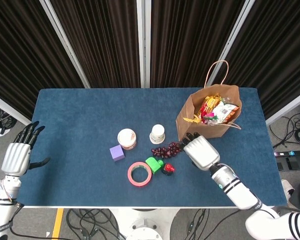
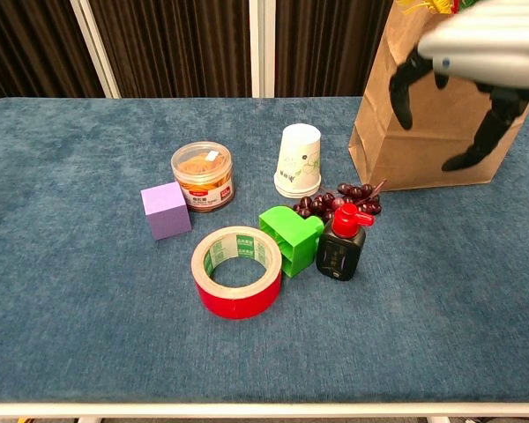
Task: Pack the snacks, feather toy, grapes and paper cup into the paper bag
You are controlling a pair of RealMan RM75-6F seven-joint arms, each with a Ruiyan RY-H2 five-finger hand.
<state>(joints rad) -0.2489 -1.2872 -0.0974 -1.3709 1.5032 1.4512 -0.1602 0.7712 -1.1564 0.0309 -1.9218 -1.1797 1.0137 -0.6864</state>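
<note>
The brown paper bag (image 1: 190, 127) (image 2: 441, 115) stands open at the table's right back, with snack packets (image 1: 216, 110) inside and a yellow feathery bit (image 1: 191, 119) at its rim. A white paper cup (image 1: 157, 133) (image 2: 299, 159) sits upside down left of the bag. Dark grapes (image 1: 167, 149) (image 2: 339, 199) lie just in front of the cup. My right hand (image 1: 200, 151) (image 2: 476, 53) hovers in front of the bag, right of the grapes, fingers spread and holding nothing. My left hand (image 1: 17, 156) is open off the table's left edge.
A clear jar of rubber bands, a purple cube (image 1: 117, 152) (image 2: 166, 210), a red tape roll (image 1: 139, 173) (image 2: 237, 270), a green block (image 1: 153, 164) (image 2: 291, 238) and a black bottle with a red cap (image 1: 168, 169) (image 2: 341, 244) crowd the table's middle.
</note>
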